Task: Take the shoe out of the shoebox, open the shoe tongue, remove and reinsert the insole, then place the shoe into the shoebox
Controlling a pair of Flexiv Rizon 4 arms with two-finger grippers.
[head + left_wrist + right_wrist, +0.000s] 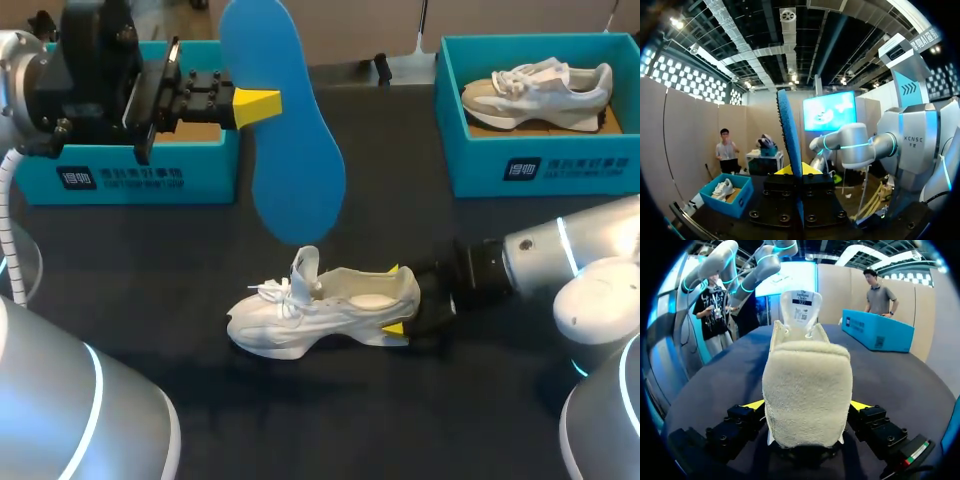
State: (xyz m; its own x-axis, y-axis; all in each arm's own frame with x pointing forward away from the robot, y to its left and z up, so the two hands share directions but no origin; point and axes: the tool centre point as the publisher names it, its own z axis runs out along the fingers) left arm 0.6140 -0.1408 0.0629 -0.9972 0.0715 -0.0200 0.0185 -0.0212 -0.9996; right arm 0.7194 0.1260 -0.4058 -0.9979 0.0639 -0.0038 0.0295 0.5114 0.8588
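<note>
Steadying the white mesh sneaker (300,312) on the black tabletop (300,420), the right claw (400,298) clamps its heel, tongue (305,262) upright. The left claw (255,105) grips the blue foam insole (295,170) aloft, probably poised for reinsertion.

The jaws clamp the white shoe (807,390) by its heel, tongue (801,307) upright
</note>
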